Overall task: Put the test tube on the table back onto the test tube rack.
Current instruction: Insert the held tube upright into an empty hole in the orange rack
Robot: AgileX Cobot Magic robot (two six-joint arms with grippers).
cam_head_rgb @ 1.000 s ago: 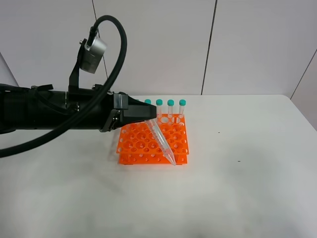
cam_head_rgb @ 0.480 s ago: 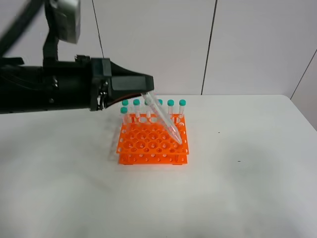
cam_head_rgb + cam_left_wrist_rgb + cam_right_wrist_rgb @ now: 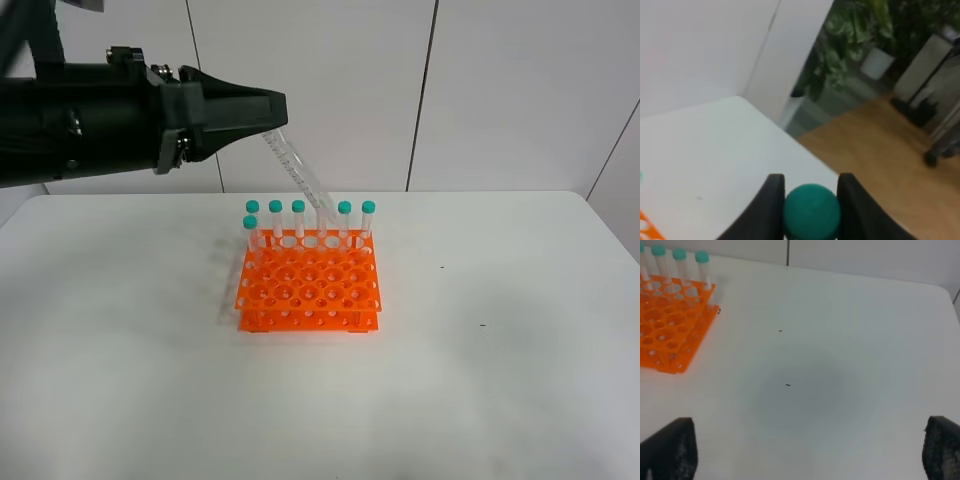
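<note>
Left gripper (image 3: 268, 108) pinches tube (image 3: 298, 168) at cap end, high above rack (image 3: 308, 285). Tube slants tip-down toward back row, still being lifted and turned. Right gripper (image 3: 805, 452) spread wide, idle over table (image 3: 500, 350).

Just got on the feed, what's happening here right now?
The left gripper is shut on the test tube at its teal cap end. It holds the tube tilted in the air, with the tip pointing down toward the back row of the orange test tube rack. The tube is not in a hole yet. Other capped tubes stand in the rack. The right gripper is open, holds nothing, and hangs over the bare table.
</note>
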